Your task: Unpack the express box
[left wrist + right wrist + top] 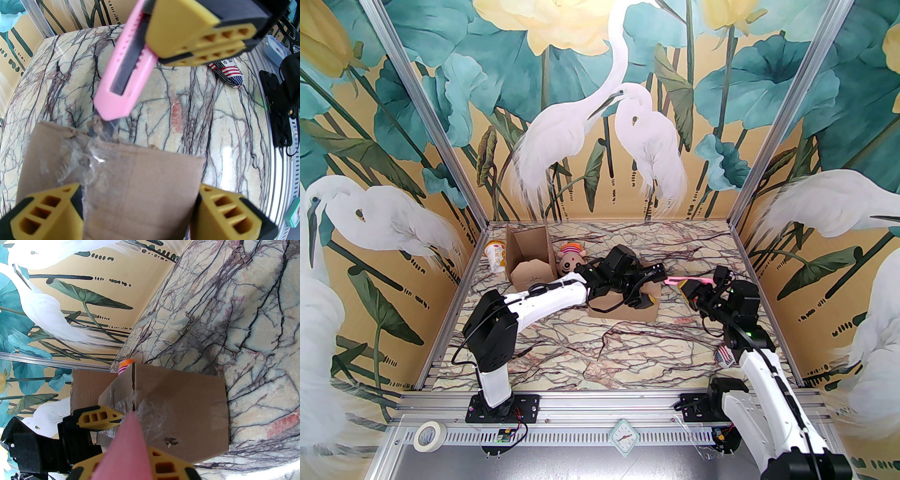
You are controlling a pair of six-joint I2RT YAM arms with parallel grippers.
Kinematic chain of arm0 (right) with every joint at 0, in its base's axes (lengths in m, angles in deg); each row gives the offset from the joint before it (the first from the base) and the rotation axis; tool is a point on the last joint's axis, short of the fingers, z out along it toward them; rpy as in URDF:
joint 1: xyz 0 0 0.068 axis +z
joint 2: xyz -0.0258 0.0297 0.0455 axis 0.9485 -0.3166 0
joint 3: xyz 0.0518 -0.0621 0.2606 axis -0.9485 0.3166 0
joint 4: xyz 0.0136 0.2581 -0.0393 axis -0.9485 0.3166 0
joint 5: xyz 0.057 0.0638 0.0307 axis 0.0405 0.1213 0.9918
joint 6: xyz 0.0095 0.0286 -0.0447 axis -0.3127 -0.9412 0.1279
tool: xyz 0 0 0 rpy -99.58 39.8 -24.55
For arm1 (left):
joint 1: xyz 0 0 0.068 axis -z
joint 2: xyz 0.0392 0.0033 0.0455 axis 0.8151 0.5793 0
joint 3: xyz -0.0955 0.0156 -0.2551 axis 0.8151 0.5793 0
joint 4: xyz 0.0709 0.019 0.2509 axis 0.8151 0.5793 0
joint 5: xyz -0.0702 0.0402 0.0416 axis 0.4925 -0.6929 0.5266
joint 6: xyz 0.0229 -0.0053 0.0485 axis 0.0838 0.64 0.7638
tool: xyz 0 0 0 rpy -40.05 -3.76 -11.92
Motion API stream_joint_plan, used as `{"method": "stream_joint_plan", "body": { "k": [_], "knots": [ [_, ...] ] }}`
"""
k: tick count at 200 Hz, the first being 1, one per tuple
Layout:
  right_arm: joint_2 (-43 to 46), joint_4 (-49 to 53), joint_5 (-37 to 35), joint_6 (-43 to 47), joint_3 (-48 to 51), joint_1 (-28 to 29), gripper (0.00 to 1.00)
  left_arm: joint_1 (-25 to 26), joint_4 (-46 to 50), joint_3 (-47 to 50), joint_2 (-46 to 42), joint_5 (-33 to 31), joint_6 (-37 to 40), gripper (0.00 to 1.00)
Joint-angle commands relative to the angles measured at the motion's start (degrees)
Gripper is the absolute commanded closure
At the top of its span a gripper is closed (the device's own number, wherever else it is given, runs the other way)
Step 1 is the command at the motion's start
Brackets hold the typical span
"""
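Note:
The taped express box point(140, 187) lies flat mid-table, also seen as the express box point(623, 307) from above. My left gripper point(140, 211) clamps it, one yellow finger pressed to each side; from above, the left gripper point(649, 287) sits over the box's right end. My right gripper point(691, 287) is shut on a pink utility knife point(677, 281) pointing left. In the left wrist view the knife point(126, 70) has its blade tip at the torn, taped seam on the box's far edge. In the right wrist view the knife point(126, 446) points along the seam of the box point(182, 404).
At the back left stand an opened cardboard box point(529, 262), a cup point(496, 255) and a doll point(569, 258). A small flag-patterned object point(725, 356) lies beside the right arm. A tape roll point(429, 435) rests on the front rail. Bare marble lies in front of the box.

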Motion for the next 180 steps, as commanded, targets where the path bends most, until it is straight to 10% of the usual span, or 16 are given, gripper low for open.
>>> {"method": "stream_joint_plan", "body": {
  "k": [1, 114, 128, 180],
  "knots": [
    [3.8, 4.0, 2.7, 1.4, -0.1, -0.3, 1.0, -5.5, -2.3, 0.8, 0.5, -8.3, -3.0, 0.27],
    [0.0, -0.2, 2.2, 0.3, 2.1, -1.5, 1.0, -5.1, -3.4, 6.0, -4.3, 6.8, 3.6, 0.25],
    [0.2, -6.0, 2.9, -4.7, 4.5, -1.5, 0.73, -4.9, -3.3, 5.8, -4.1, 6.4, 2.9, 0.25],
    [8.0, -13.8, -4.8, -17.6, 12.2, -1.0, 0.26, -4.1, -4.9, 4.8, -3.1, 4.2, -3.4, 0.26]
  ]
}}
